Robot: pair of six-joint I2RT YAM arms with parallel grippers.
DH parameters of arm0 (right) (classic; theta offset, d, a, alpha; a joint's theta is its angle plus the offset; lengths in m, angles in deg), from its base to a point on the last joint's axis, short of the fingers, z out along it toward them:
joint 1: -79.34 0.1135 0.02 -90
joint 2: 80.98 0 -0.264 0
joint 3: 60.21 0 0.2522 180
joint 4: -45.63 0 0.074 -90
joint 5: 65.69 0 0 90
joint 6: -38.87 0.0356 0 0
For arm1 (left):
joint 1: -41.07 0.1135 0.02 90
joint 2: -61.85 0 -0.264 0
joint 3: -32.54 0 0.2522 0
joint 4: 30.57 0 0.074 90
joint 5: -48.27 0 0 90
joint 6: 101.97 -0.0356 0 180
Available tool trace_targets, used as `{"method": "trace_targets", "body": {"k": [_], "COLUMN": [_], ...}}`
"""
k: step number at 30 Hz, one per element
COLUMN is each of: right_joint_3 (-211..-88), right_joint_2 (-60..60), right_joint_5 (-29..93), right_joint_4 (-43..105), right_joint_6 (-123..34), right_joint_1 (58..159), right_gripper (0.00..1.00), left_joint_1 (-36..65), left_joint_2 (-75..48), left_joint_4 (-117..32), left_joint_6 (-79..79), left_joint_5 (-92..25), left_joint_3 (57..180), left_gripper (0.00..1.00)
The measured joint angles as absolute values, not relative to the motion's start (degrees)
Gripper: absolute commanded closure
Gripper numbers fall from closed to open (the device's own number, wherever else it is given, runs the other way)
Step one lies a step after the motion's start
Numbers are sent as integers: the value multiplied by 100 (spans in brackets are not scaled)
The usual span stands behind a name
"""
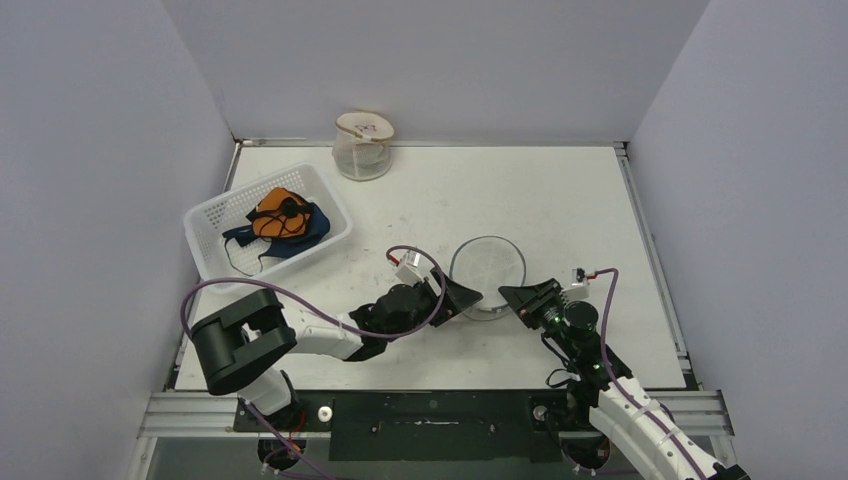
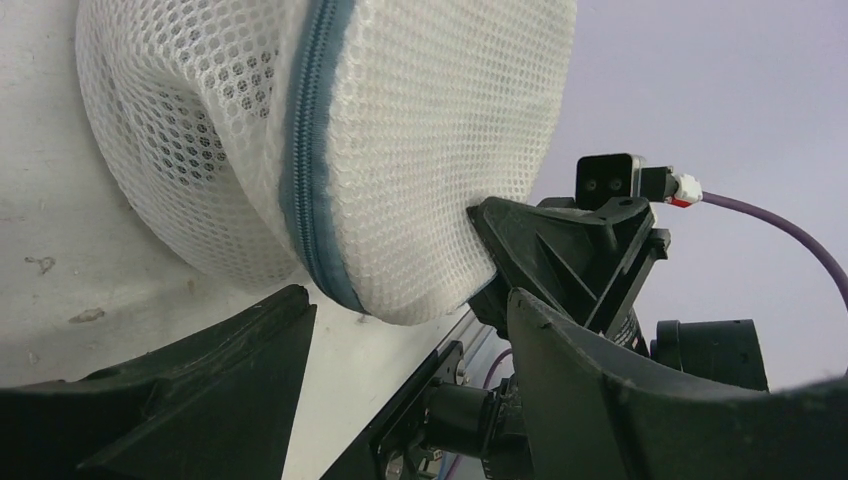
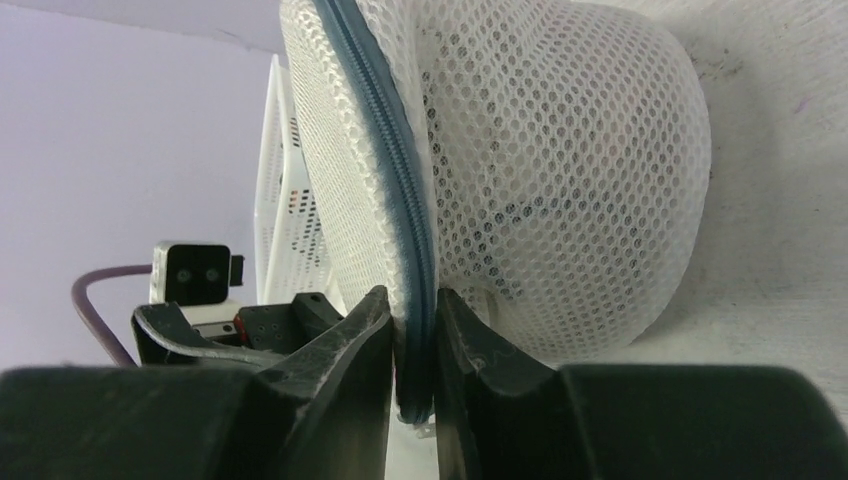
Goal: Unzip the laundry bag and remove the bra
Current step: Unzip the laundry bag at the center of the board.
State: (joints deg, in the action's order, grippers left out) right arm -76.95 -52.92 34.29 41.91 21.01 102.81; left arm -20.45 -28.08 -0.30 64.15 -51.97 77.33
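A round white mesh laundry bag [image 1: 487, 265] is seen lying near the middle of the white table [image 1: 600, 220], between the two arms' fingertips. In the top view the left gripper [image 1: 468, 297] is placed at the bag's near-left edge and the right gripper [image 1: 512, 296] at its near-right edge. In the right wrist view the right gripper [image 3: 412, 320] is shown with its fingers drawn narrow, and the blue-grey zipper [image 3: 395, 160] seam of the laundry bag [image 3: 570, 180] is pinched between them, touched on both sides. In the left wrist view the left gripper [image 2: 408, 305] is shown with its fingers spread wide and nothing held; the lower edge of the laundry bag [image 2: 430, 150] hangs just above the gap between them, and the zipper [image 2: 297, 160] is seen closed along the stretch that shows. The right gripper [image 2: 560, 250] can also be made out there, set against the bag's near edge. Faint dark lines are visible through the mesh, but what lies inside cannot be told. At the far left a white plastic lattice basket [image 1: 245, 190] holds orange and blue garments [image 1: 283, 222], and a mesh bag with a beige top stands by the back wall
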Motion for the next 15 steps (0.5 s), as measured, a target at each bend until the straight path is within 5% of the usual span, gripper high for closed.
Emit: {"method": "trace_targets", "body": {"k": [9, 15], "right_joint_3": [-7733, -8213], "right_joint_2": [-5327, -5566], "right_joint_5": [3593, 3549], "right_joint_4": [3795, 2880], "right_joint_6": [1856, 1375], "right_joint_1": [10307, 10307], "right_gripper": [26, 11], "left_joint_1": [-1903, -1802], "left_joint_2": [-3068, -3108], "left_joint_4": [164, 262], "left_joint_6": [6432, 6412], "left_joint_5": [-5084, -5027], "left_joint_3": [7912, 7912], "left_gripper": [46, 46]}}
